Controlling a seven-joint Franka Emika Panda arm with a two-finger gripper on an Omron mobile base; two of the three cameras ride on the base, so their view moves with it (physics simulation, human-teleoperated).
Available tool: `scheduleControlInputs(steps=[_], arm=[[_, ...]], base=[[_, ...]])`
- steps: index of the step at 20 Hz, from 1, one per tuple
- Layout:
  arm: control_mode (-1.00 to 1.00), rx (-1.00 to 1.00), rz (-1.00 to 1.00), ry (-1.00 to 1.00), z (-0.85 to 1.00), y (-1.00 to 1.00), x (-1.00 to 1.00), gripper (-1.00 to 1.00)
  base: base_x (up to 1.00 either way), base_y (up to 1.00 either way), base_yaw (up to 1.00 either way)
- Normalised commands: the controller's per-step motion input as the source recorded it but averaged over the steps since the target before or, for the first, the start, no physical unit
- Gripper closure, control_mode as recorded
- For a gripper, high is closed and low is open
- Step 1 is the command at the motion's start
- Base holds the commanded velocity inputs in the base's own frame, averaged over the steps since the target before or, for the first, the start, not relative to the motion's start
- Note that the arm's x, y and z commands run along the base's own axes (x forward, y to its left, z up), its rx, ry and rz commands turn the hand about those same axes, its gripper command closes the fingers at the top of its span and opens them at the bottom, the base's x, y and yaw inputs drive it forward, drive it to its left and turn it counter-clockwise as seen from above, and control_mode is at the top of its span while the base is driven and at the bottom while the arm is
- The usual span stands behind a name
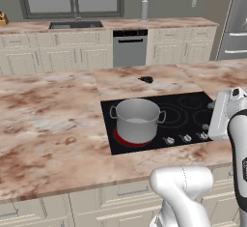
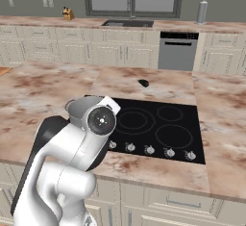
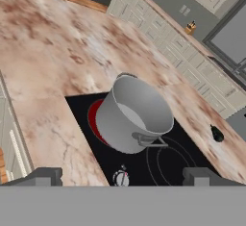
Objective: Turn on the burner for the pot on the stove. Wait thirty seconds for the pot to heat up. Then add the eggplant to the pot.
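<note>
In the left base view, the grey brushed-steel cylindrical pot (image 1: pixel 137 120) is sitting on the front left zone of the flat black glass stove (image 1: pixel 188 103), and the round burner (image 1: pixel 121 139) under it is glowing red around the pot's base. The stove is lying flush in the marbled brown stone table (image 1: pixel 48 120), with a row of small silver knobs (image 1: pixel 185 137) running along its front edge. The small dark oblong eggplant (image 1: pixel 146 79) is resting on the table just behind the stove, well apart from the pot. In the right base view, the eggplant (image 2: pixel 143 82) is again lying on the table (image 2: pixel 144 83) beyond the stove (image 2: pixel 192 138), while the robot's white arm is covering most of the pot (image 2: pixel 77 106). In the hand view, the end effector (image 3: pixel 123 177) is hovering above the stove's front edge, its two dark fingertips (image 3: pixel 41 177) standing wide apart and holding nothing; the pot (image 3: pixel 137 119) is showing on the red burner (image 3: pixel 94 119), one knob (image 3: pixel 120 177) is lying between the fingertips, and the eggplant (image 3: pixel 217 134) is sitting off at the right edge.
</note>
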Motion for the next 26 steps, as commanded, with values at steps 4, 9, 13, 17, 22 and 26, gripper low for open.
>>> scheduleControlInputs(steps=[4, 9, 13, 17, 22, 26], arm=[[-1.00, 0.00, 0.00, 0.00, 0.00, 0.00, 0.00, -1.00], [-1.00, 0.00, 0.00, 0.00, 0.00, 0.00, 0.00, -1.00], [-1.00, 0.00, 0.00, 0.00, 0.00, 0.00, 0.00, -1.00], [-1.00, 0.00, 0.00, 0.00, 0.00, 0.00, 0.00, -1.00], [-1.00, 0.00, 0.00, 0.00, 0.00, 0.00, 0.00, -1.00], [-1.00, 0.00, 0.00, 0.00, 0.00, 0.00, 0.00, -1.00]], base=[[0.00, 0.00, 0.00], [0.00, 0.00, 0.00], [0.00, 0.00, 0.00], [0.00, 0.00, 0.00], [0.00, 0.00, 0.00], [0.00, 0.00, 0.00]])
